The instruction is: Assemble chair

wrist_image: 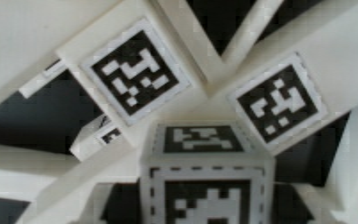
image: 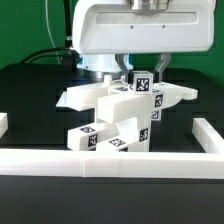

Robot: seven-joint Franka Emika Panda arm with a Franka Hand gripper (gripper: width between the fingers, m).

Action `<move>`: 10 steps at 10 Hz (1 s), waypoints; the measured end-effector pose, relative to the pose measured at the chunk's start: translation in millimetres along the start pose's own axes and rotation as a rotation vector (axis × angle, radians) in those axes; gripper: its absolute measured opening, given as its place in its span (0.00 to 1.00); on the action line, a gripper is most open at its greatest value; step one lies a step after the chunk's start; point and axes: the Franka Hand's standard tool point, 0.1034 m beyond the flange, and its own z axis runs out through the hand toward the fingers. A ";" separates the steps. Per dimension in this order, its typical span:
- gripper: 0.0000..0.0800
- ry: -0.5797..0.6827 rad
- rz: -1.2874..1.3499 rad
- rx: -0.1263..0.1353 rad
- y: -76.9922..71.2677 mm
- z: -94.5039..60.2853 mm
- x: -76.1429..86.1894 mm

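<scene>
Now, chair (image: pixel 110 112): you have it as a cluster of white tagged parts mid-table in the exterior view, not yet a finished piece.
seat (image: pixel 92 100): a slab standing on edge under the top parts.
lower blocks (image: pixel 105 138): they sit beside the seat toward 6 o'clock, tags facing the camera; you cannot tell whether they are locked into one another.
block (image: pixel 142 90): it stands upright at about 1 o'clock of the cluster, against the seat; the wrist view shows its tagged top and face.
gripper (image: pixel 142 74): it hangs straight above at 12 o'clock, jaws drawn narrow with a finger on each side of the block, so read it as gripping that block.
progress: late, by my judgement; parts are gathered, and a legs-and-back shape shows, tipped over.
left to do: turn the block tight where it already sits, then fit whatever parts remain.
wall (image: pixel 110 160): a low white border at 6 o'clock, near the lower blocks.
table (image: pixel 30 95): black, under everything.
</scene>
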 end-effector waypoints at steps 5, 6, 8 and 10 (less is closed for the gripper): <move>0.36 0.000 0.312 0.001 -0.4 0.0 0.0; 0.36 0.000 0.356 0.001 -0.4 0.1 0.0; 0.36 -0.001 0.522 0.003 -0.6 0.2 -0.1; 0.36 -0.004 0.760 0.045 2.1 1.1 -0.7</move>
